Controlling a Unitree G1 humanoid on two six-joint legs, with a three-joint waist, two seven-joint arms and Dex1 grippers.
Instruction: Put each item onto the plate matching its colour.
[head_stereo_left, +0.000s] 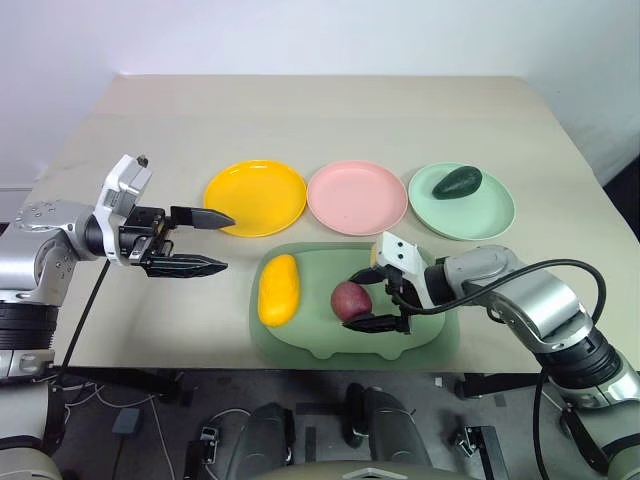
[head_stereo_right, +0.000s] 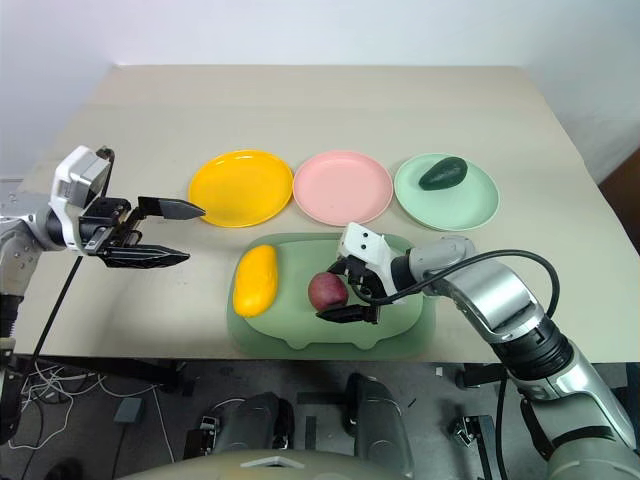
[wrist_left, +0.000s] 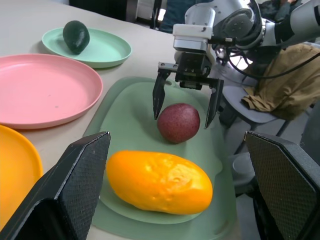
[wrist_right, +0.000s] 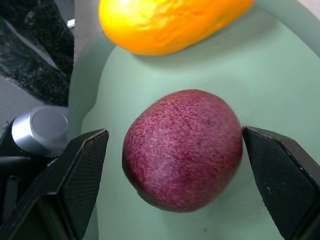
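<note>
Right end effector (head_stereo_left: 374, 296) (agape) over green mat

A beige table (head_stereo_left: 330, 120) bears yellow plate (head_stereo_left: 256, 197), pink plate (head_stereo_left: 357, 196), mint plate (head_stereo_left: 462, 207) and green mat (head_stereo_left: 320, 335).

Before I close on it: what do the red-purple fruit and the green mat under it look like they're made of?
The red-purple fruit looks like a moulded plastic or foam replica: matte, finely speckled skin, no gloss. The green mat looks like soft matte plastic or silicone, judging by its smooth, even surface and rounded raised edge. Neither can be confirmed by sight.
</note>
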